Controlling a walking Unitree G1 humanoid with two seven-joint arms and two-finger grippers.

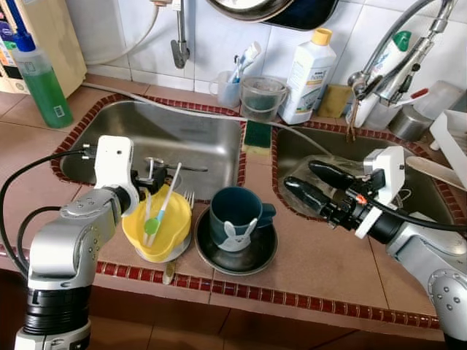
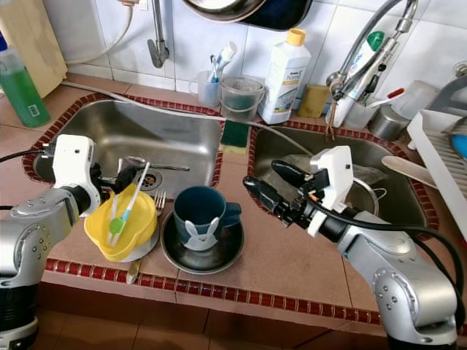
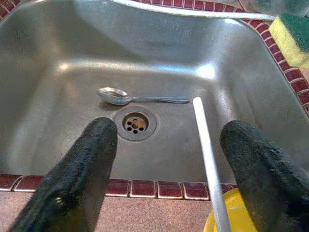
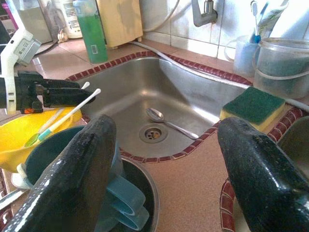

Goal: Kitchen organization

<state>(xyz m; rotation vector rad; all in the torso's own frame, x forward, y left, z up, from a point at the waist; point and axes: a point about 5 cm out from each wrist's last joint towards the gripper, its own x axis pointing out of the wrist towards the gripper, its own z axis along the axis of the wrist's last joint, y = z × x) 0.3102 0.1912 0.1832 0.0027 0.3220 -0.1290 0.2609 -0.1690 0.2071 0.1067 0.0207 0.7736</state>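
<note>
Teal cup point(image 1: 235, 217) | light, rigid, slick; grip rim | right hand point(image 1: 300, 182) at 3 o'clock, spread empty | left hand point(image 3: 164, 169) agape, empty

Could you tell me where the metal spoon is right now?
The spoon lies on the bottom of the left sink, just behind the drain, ahead of the left gripper.

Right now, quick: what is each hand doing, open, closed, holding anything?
Left hand: open, empty, at the yellow plastic bowl on the near edge of the left steel sink basin.
Right hand: open, empty, above the counter beside the dark teal mug.
</note>
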